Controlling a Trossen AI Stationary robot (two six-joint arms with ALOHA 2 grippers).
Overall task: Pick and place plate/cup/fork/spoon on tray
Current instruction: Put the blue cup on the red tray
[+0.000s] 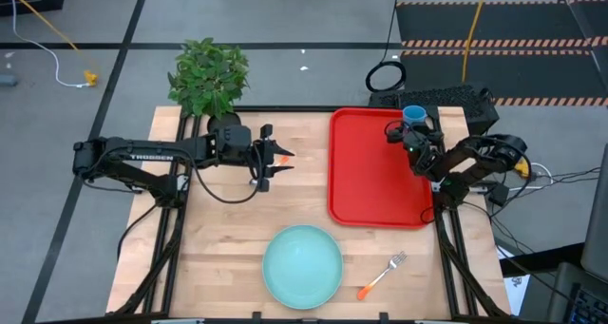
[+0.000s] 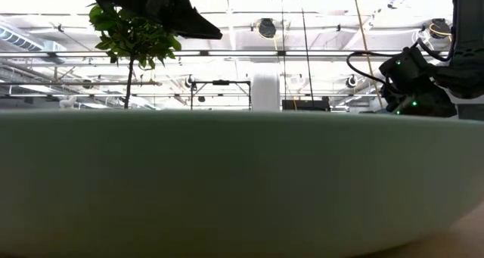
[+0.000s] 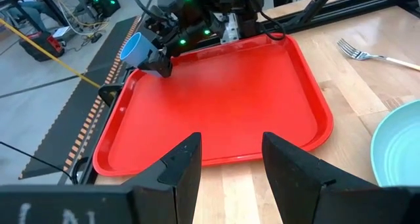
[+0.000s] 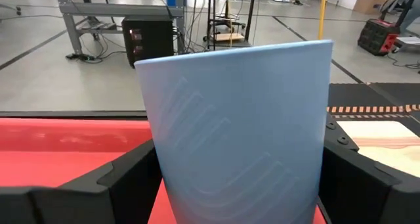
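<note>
Worktop (image 1: 218, 238), light wood. Tray (image 1: 370, 177) flat on it, under the right end effector (image 1: 407, 134). Plate (image 1: 302, 264) at the near edge, well apart from both end effectors. Fork (image 1: 382, 275) just beside plate, nearer the right end effector's side. Potted plant (image 1: 209, 75) at far edge, behind left end effector (image 1: 262, 159).

Two black jointed arms, white lettering, green lights, black cables

Non-task items: light wood surface (image 1: 228, 229) on a black frame. Potted green plant (image 1: 209, 75) at the far edge, left of centre. Grey floor beyond, with a black cable coil (image 1: 385, 77), a yellow cable (image 1: 52, 34) and hazard-striped black mats (image 1: 503, 45) at far right.
</note>
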